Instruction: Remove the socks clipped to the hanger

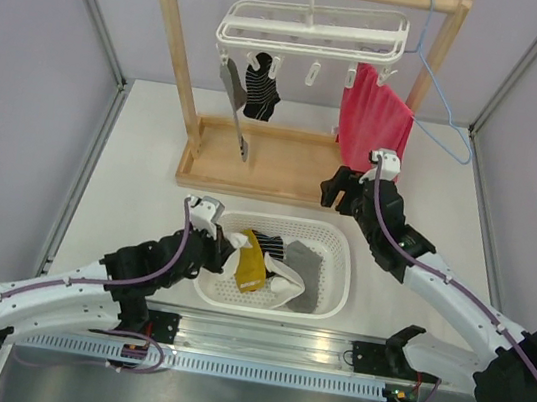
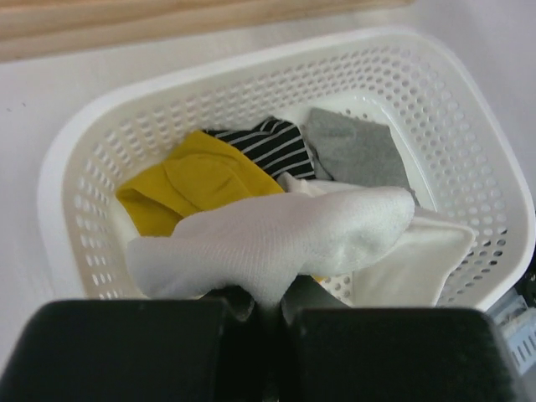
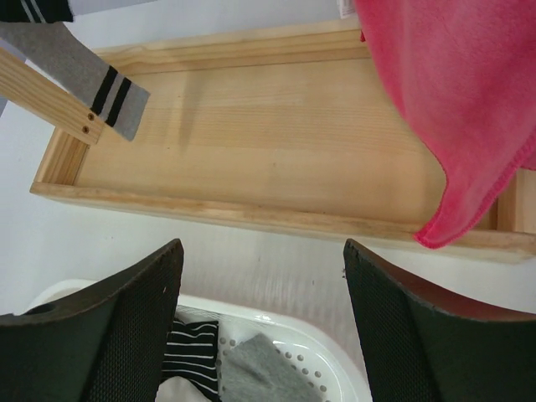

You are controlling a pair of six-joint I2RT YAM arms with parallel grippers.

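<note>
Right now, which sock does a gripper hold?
The white sock on top, pinched by the left gripper; the yellow sock, striped sock and grey sock lie loose.

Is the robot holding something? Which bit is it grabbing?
The left gripper pinches the white sock at its near edge, about midway along, over the basket. The right gripper is open and empty.

The right gripper (image 3: 261, 251) is seen at the bottom of the frame, its fingers (image 3: 126, 335) spread wide apart. Between them a white basket (image 3: 276, 322) is glimpsed, with a striped sock (image 3: 191, 352) and a plain grey sock (image 3: 260, 368) inside. The middle is filled by a wooden tray (image 3: 268, 159). A red towel (image 3: 461, 100) is hung at upper right, a grey banded sock (image 3: 84, 71) at upper left.
</note>
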